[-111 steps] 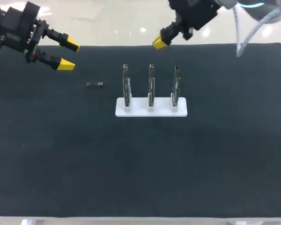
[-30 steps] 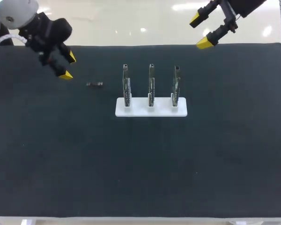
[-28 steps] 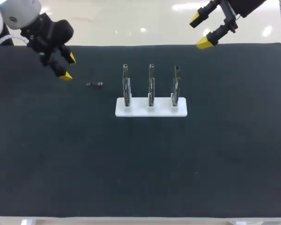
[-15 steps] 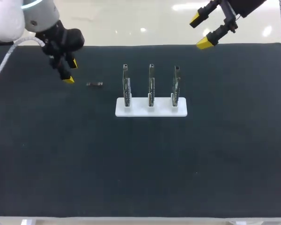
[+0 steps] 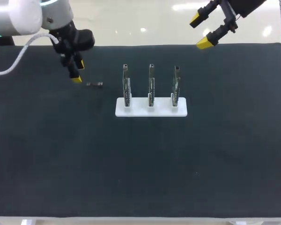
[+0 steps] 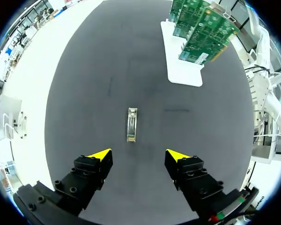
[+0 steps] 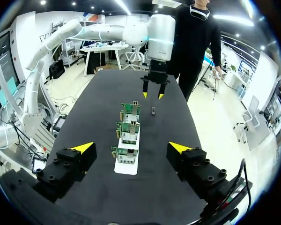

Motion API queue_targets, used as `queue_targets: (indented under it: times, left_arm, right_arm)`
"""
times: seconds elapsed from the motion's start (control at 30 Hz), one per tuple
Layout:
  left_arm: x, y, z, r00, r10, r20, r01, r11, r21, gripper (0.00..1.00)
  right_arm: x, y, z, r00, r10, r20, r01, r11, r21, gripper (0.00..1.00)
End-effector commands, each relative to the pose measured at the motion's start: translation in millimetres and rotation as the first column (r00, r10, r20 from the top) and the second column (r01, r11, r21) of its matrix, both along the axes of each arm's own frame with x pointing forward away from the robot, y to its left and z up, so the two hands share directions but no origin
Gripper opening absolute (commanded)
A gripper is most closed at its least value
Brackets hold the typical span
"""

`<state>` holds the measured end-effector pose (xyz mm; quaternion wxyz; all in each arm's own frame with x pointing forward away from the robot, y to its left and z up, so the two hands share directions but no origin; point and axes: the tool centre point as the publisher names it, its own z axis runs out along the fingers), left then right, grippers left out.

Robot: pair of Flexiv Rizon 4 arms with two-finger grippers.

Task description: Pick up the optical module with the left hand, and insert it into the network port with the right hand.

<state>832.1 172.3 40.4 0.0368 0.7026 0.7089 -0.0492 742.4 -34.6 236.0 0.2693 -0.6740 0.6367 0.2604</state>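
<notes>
Worktop of black cloth (image 5: pixel 140 164) is soft and flat, so a yellow tip driven too low could snag or drag the fabric and shift whatever lies on it.

The white-and-black left arm (image 5: pixel 33 14) hangs over the far left part of the cloth. The left jaws are released and empty, one tip on each side of a gap that lines up with the task's thing just ahead of them. The dark right arm (image 5: pixel 243 7) is held high over the far edge, well apart from everything, its right jaws also spread and holding nothing.

The flat white stand (image 5: pixel 151 112) holds three upright green circuit cards (image 5: pixel 151 86). Their network ports are too small to make out, so aiming the insertion will be tight.

The small grey metal optical module (image 6: pixel 132 124) lies flat on the cloth, beside the stand and apart from it, its long side running away from the left jaws. If the descent drifts sideways, one tip could land on it or knock it askew. Closing near one end may tilt it and leave the left jaws little to take hold of.
</notes>
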Motion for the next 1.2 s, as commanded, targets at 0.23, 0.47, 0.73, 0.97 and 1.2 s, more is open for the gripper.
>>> queue_targets:
  times: [0.23,0.47,0.73,0.97,1.2]
  left_arm:
    - [13.2,-10,-12.7,0.998,-0.001,-0.068,0.000,1.000,-0.010,1.00]
    - [13.2,-10,-12.7,0.998,-0.001,-0.068,0.000,1.000,-0.010,1.00]
    - [6.0,-9,-9.4,0.998,-0.009,-0.065,0.008,1.000,-0.016,1.00]
    - [1.6,-14,-9.5,0.999,-0.009,-0.044,0.009,1.000,-0.007,1.00]
    - [9.6,-15,-21.4,1.000,0.009,-0.026,-0.009,1.000,0.027,1.00]
  right_arm:
    - [-0.6,0,0,1.000,-0.001,0.002,0.001,1.000,0.001,1.00]
    - [-0.6,0,0,1.000,-0.001,0.002,0.001,1.000,0.001,1.00]
    - [-0.6,0,0,1.000,-0.001,0.002,0.001,1.000,0.001,1.00]
    - [-0.6,0,0,1.000,-0.001,0.002,0.001,1.000,0.001,1.00]
    - [-0.6,0,0,1.000,-0.001,0.002,0.001,1.000,0.001,1.00]
